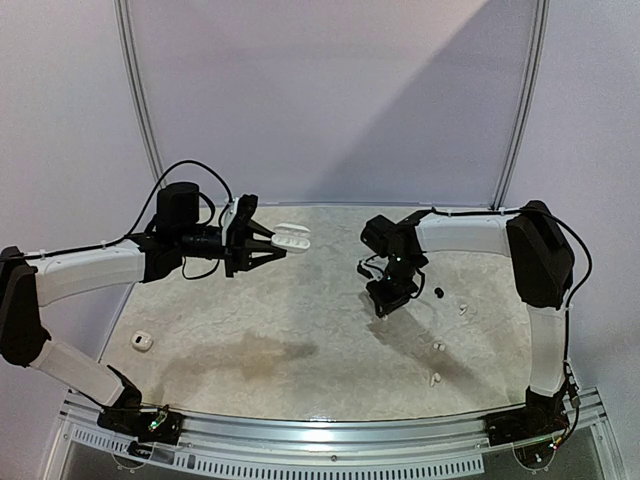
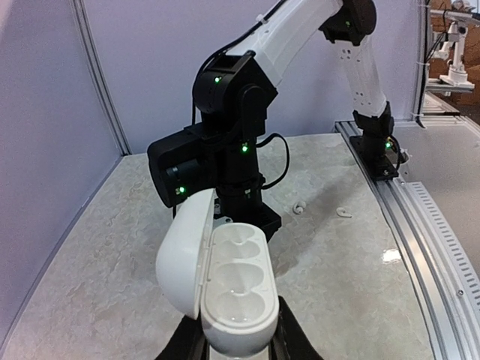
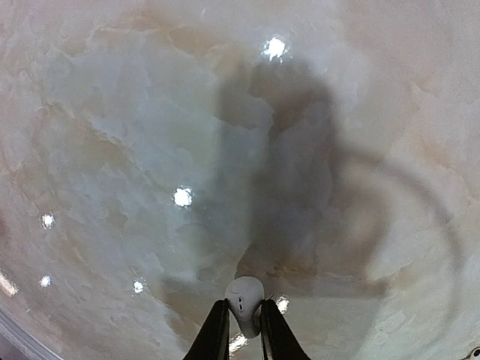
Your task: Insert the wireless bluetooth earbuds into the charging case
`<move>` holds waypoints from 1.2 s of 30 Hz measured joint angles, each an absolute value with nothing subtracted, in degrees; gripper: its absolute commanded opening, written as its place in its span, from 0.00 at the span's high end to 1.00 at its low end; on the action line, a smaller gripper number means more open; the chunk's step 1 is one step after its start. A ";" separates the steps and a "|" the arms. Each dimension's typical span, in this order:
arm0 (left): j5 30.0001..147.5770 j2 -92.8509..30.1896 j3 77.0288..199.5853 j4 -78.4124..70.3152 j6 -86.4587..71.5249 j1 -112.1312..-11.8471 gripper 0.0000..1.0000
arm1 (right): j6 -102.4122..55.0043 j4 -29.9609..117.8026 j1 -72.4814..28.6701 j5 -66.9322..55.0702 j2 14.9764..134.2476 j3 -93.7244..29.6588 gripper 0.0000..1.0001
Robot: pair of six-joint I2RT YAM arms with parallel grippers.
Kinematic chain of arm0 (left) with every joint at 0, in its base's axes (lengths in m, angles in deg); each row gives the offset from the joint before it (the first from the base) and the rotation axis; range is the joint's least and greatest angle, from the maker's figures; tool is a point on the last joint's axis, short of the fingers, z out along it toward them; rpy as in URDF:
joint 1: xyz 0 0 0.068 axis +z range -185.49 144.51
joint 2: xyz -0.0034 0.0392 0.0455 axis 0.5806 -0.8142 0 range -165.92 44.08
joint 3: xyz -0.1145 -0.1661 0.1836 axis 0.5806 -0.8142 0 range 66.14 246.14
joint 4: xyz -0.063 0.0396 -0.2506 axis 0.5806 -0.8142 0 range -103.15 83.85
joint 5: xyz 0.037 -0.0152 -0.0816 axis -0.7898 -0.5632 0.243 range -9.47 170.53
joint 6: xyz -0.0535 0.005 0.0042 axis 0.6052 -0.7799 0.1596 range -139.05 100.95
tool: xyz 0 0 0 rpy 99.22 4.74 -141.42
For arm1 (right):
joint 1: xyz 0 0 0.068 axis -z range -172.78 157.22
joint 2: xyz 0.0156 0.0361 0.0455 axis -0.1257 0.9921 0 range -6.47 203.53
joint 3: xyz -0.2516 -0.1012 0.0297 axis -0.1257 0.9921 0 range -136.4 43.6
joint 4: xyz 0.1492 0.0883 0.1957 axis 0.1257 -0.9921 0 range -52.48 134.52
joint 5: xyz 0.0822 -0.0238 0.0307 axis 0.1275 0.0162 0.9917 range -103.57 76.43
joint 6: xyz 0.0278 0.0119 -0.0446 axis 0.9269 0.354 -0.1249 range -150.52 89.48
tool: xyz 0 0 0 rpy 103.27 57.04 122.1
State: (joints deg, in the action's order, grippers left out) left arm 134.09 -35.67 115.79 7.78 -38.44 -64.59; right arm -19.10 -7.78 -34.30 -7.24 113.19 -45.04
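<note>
Marble table (image 3: 112, 150); only right wrist shows pinched earbud (image 3: 244, 294).

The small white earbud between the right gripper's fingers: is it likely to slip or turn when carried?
Probably slippery: the white earbud looks smooth and rounded. It may twist or pop out, since the right gripper pinches only its lower part between narrow fingertips. It is likely very light, being small even beside the fingers.

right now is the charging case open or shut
Open. The white charging case has its lid hinged back to one side, and its moulded wells show empty.
</note>
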 measured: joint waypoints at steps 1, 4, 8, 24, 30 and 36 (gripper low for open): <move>134.07 -35.67 115.79 7.69 -38.53 -64.59 1.00 | -19.14 -7.82 -34.30 -7.24 113.19 -45.04 0.90; 134.07 -35.67 115.79 7.61 -38.71 -64.59 1.00 | -19.51 -8.02 -34.30 -7.22 113.19 -45.06 0.97; 134.04 -35.67 115.79 7.56 -38.79 -64.59 1.00 | -19.71 -8.34 -34.30 -6.96 113.19 -45.61 1.00; 137.65 -35.67 115.79 10.51 -37.70 -64.46 1.00 | -29.52 -1.39 -34.65 -6.30 89.60 -46.50 1.00; 140.97 -35.76 116.03 11.02 -40.98 -64.46 1.00 | -39.12 10.52 -40.22 -1.91 79.00 -48.82 1.00; 141.74 -35.78 116.16 11.04 -42.42 -64.68 1.00 | -48.93 11.52 -47.34 1.59 82.70 -55.47 1.00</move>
